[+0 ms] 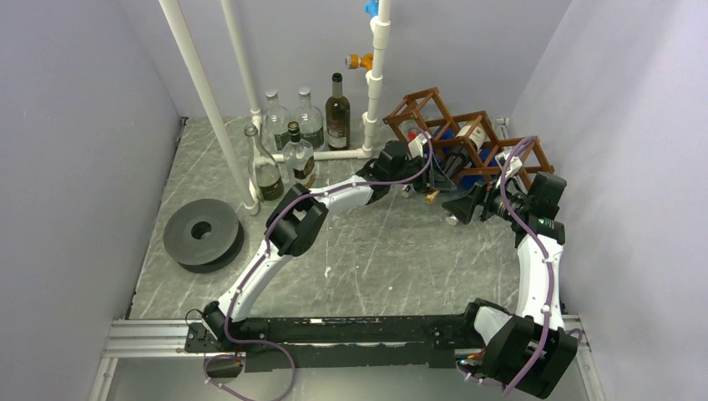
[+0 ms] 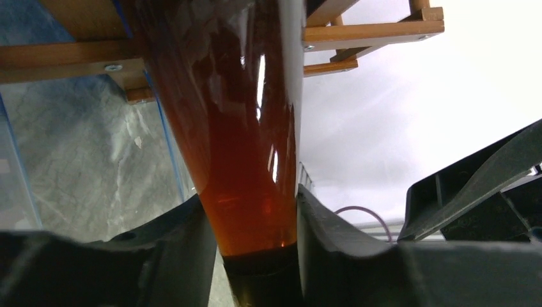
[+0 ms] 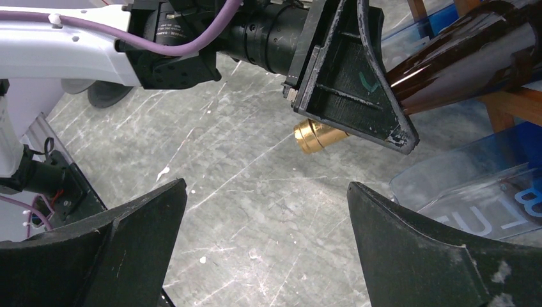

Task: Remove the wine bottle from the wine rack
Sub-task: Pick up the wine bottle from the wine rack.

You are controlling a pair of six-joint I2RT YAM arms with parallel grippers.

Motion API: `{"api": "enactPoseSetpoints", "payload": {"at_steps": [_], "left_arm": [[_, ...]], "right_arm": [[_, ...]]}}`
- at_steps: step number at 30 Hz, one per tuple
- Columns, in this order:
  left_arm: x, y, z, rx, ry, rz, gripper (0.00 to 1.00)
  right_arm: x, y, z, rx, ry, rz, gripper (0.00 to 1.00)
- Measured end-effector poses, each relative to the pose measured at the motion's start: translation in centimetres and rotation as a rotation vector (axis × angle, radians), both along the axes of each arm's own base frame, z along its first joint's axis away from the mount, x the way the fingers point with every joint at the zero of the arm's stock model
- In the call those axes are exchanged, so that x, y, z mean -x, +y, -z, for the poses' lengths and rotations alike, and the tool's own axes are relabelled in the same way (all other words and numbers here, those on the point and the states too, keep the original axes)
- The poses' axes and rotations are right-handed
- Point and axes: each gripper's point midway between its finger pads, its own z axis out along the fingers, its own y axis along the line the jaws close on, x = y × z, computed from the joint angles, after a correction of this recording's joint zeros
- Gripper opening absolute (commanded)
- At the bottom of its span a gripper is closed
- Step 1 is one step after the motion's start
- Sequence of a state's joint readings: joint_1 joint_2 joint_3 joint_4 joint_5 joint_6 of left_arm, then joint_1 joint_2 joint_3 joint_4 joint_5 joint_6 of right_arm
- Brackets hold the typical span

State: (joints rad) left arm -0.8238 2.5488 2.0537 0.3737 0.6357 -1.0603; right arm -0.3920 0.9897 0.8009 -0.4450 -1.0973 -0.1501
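While my left end effector (image 2: 250,201) is pinching the neck of the wine bottle (image 2: 249,160), my right end effector (image 3: 265,192) is spread wide with nothing between its fingers.

Findings, left side: in the left wrist view the amber glass neck sits between my two black fingers (image 2: 332,236), with a pad against each side. Above the grip the bottle widens and passes up between the slats of the wine rack (image 2: 374,32). The bottle is lodged in the rack, not lifted clear.

Findings, right side: the right wrist view looks down on the grey marbled surface (image 3: 243,192). Beyond my open fingers I see the left end effector closed round the bottle's dark neck, and the gold cap (image 3: 317,137) sticks out past it, above the surface. A clear blue plastic piece (image 3: 486,185) lies beneath the rack; its lettering is only partly legible.

Findings, overhead: the rack stands at the far right of the surface, set at an angle. My left arm reaches across to its near face. My right end effector hovers just beside it, near the bottle's cap end.

Other items: a cluster of upright bottles (image 1: 337,113) stands at the far side by a white pipe frame (image 1: 204,92). A black spool (image 1: 203,234) lies at the left.
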Motion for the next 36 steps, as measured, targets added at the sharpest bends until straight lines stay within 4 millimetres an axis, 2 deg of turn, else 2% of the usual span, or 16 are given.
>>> {"api": "enactPoseSetpoints", "payload": {"at_steps": [6, 20, 36], "left_arm": [[-0.3, 0.3, 0.7, -0.024, 0.062, -0.016, 0.0], [-0.2, 0.5, 0.6, -0.015, 0.025, -0.011, 0.0], [2.7, 3.2, 0.1, -0.036, 0.034, 0.001, 0.0]], "right_arm": [[0.0, 0.0, 0.0, 0.002, -0.001, 0.0, 1.0], [-0.1, -0.2, 0.2, 0.015, -0.002, 0.008, 1.0], [0.1, -0.1, 0.2, 0.016, 0.001, 0.005, 1.0]]}}
